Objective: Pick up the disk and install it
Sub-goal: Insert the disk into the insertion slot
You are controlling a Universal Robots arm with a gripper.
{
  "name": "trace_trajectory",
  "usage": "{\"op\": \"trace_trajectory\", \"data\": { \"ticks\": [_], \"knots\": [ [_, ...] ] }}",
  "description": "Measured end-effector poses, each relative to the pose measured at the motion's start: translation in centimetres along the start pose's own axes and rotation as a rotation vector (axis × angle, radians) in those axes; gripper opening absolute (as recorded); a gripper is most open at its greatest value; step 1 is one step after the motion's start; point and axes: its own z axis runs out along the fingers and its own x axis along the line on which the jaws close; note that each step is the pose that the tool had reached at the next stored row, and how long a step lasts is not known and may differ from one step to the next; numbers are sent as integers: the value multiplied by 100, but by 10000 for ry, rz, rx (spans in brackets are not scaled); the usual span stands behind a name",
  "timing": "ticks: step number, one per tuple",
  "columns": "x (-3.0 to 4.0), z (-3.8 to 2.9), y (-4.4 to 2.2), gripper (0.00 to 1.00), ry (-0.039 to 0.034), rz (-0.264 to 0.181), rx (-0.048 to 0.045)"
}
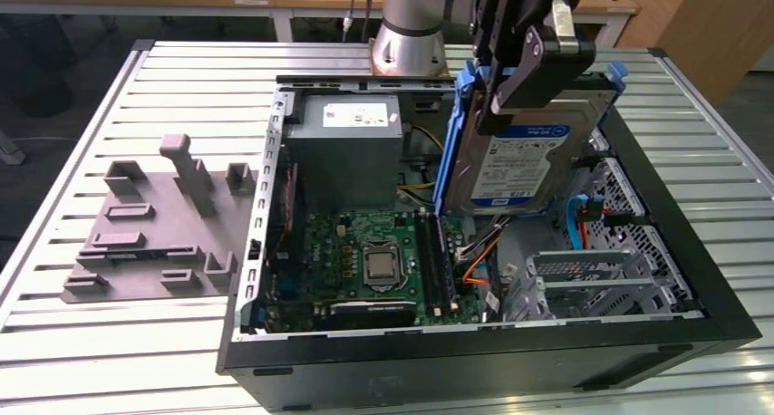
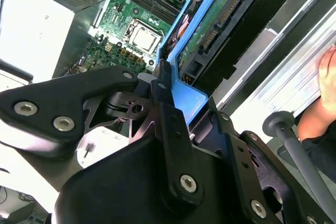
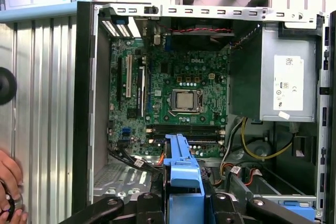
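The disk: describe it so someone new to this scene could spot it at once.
On the slatted table lies an open black computer case. Above its side on the exterior view's right, the gripper holds the disk nearly upright. It is the flat silver drive with a blue-and-white label and blue bracket, unlike the bigger grey power supply with a white sticker.

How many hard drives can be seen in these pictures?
1. The disk is held by the gripper, tilted on edge over the open computer case, towards the exterior view's right. Others may be hidden in the case's bays.
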Motion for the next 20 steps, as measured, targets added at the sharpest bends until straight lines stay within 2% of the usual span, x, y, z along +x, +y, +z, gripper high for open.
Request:
{"op": "trace_trajectory", "data": {
  "ticks": [5,6,15,20],
  "knots": [
    [44,0,1,36,0,1,0],
    [152,-1,1,36,0,1,0],
    [151,-1,0,36,0,2,0],
    [151,-2,-40,36,0,1,0]
  ]
}}
